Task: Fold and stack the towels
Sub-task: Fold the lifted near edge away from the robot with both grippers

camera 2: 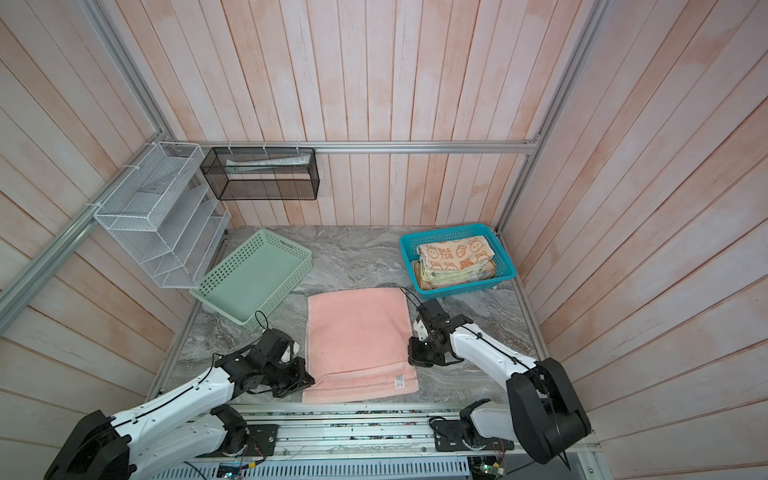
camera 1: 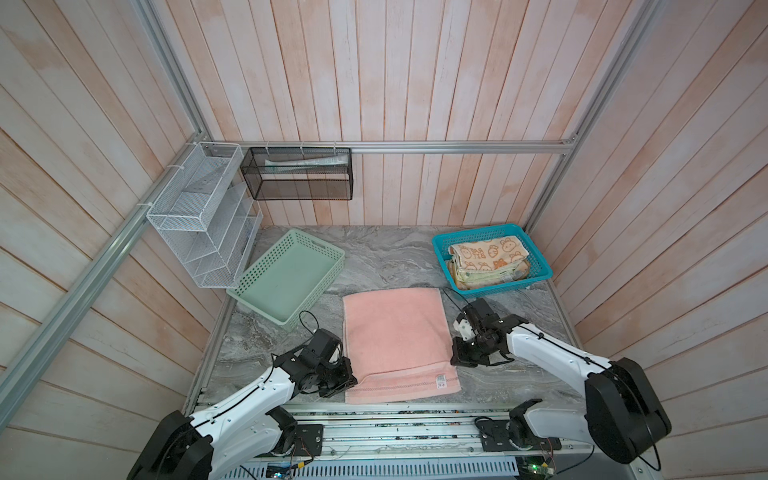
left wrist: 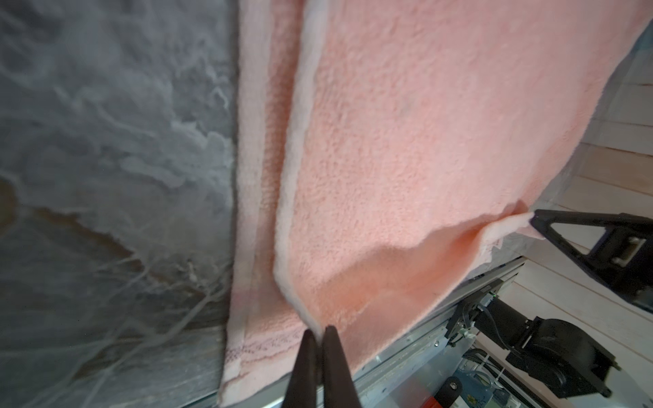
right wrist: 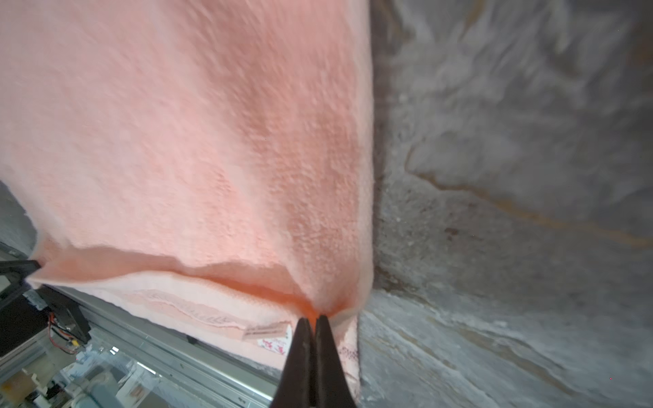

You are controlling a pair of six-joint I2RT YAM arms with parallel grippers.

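— Towel, claws?
— Salmon pink towel (camera 1: 395, 332) is laid on the counter (camera 1: 395, 257), mid front edge. Its upper layer's near corners are pinched in the closed left gripper (left wrist: 319, 330) and right gripper (right wrist: 314, 318).
— Step tips?
— Probably a fold being set: corners should be kept level, taut, laid square before release.
— Unclear?
— Towels (camera 1: 486, 276) under the bunny towel (camera 1: 486, 251) in the teal basket (camera 1: 503, 286), back right corner, are mostly hidden.

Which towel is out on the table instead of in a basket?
The plain salmon pink towel, spread on the table; the bunny-print towel tops a folded stack in the teal basket.
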